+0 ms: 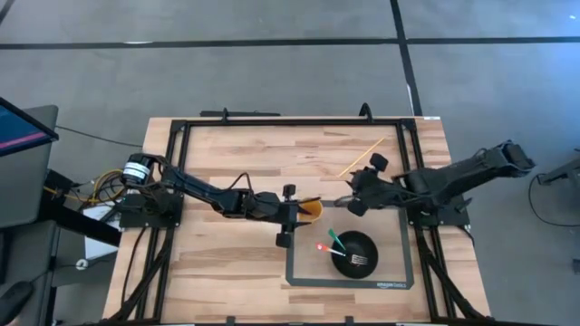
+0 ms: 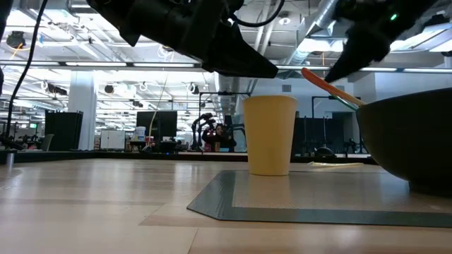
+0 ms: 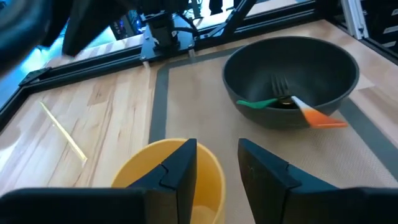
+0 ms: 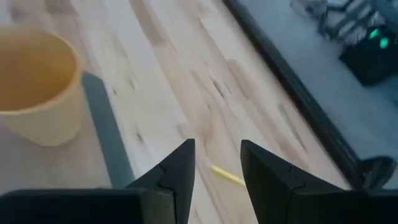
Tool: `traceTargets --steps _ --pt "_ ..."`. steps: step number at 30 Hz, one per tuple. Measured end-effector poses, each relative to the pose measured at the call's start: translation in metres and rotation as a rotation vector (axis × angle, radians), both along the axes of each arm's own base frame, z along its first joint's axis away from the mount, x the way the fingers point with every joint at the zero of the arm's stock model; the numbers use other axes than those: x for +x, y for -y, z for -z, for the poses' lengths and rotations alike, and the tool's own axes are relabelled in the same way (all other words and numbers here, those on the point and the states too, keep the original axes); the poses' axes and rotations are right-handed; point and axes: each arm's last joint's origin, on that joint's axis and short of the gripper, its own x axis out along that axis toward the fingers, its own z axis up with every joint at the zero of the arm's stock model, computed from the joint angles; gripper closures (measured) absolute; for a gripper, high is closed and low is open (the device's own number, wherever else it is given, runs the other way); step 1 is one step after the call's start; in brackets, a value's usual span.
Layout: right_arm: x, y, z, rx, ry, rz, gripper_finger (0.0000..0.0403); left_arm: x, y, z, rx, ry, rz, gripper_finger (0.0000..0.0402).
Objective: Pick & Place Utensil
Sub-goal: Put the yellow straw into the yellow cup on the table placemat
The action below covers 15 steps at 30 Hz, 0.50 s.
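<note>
A: Where are your utensils relative to the bowl (image 1: 354,254)?

B: Two are already inside it: a green-handled one (image 3: 264,100) and an orange-handled fork (image 3: 320,116), handles leaning on the rim, likely just dropped in. A thin yellow stick (image 1: 361,156) lies on the wood well beyond the bowl, outside the grey mat (image 1: 302,274). You probably want that one next.

A: Left gripper (image 1: 286,217)?

B: It hangs over the yellow cup (image 3: 166,178), just beside the bowl at the mat's corner. Fingers are a narrow gap apart, holding nothing. One finger (image 3: 179,167) sits over the cup's rim, so a descent here could tip the cup.

A: Right gripper (image 1: 360,191)?

B: Above the bare wood on the bowl's far side, near the stick. Narrowly open, empty. Its wrist view shows the stick's end (image 4: 226,176) between the fingers (image 4: 176,169), so you look lined up to reach for it.
</note>
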Motion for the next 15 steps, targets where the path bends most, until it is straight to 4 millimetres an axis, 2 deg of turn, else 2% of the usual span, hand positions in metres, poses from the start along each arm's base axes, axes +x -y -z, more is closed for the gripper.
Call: traceTargets --steps 7,15 --pt "0.017 0.021 0.023 0.151 -0.134 0.018 0.028 0.0 0.002 0.0 0.0 0.003 0.004 0.0286" --pt "0.023 0.045 0.037 0.178 -0.22 0.106 0.028 0.0 0.002 -0.001 -0.002 0.014 0.004 0.0287"
